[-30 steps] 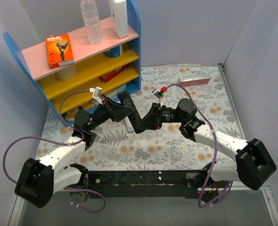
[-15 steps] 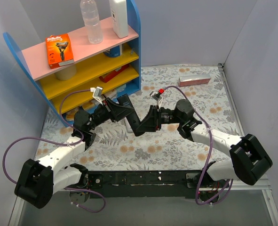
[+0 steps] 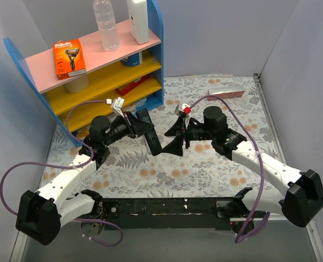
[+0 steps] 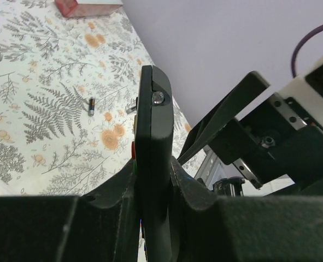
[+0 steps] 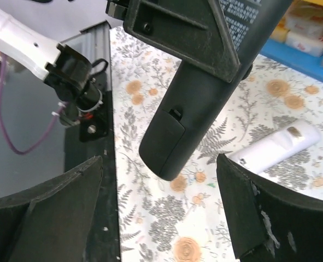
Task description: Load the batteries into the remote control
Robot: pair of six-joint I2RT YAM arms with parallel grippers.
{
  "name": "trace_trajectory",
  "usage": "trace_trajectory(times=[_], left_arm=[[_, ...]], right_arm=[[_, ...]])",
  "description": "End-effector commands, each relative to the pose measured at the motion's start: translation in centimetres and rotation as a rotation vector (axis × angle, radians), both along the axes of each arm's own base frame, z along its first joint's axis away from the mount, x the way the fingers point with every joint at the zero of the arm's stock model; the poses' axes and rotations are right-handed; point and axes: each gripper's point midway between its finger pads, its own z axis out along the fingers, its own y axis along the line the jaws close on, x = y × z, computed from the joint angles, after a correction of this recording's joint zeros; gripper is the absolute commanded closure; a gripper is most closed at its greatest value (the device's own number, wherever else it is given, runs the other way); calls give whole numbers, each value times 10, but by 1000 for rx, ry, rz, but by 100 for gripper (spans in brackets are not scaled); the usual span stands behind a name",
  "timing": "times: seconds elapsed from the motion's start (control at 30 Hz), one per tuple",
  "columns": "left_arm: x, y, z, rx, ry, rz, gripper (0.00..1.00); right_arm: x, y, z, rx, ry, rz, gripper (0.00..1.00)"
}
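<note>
A black remote control hangs above the floral table, and my left gripper is shut on its upper part. The left wrist view shows it edge-on, clamped between both jaws. My right gripper stands open just right of the remote, not touching it. In the right wrist view the remote's lower end with its closed battery cover lies between the wide-spread fingers of that gripper. One small dark battery lies on the table beyond the remote.
A white remote lies on the table under the black one. A pink box sits at the back right. The blue, yellow and pink shelf unit stands at the back left. Grey walls close in both sides.
My right gripper has opened wide, let go of the black remote and drawn slightly right. My left gripper now holds the remote alone.
</note>
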Motion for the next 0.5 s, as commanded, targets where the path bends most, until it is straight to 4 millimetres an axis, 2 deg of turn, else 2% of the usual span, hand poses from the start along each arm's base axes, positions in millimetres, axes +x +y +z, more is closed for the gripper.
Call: trace_trajectory(times=[0.0, 0.13, 0.3, 0.47], left_arm=[[-2, 3, 7, 68, -40, -10, 100], [-2, 1, 7, 89, -34, -25, 100], [0, -3, 2, 116, 1, -44, 100], [2, -5, 3, 132, 11, -48, 100]], right_arm=[[7, -5, 23, -7, -351, 38, 9], [-1, 6, 30, -12, -513, 82, 9], [-10, 26, 23, -56, -579, 114, 13], [-11, 33, 25, -62, -631, 117, 19]])
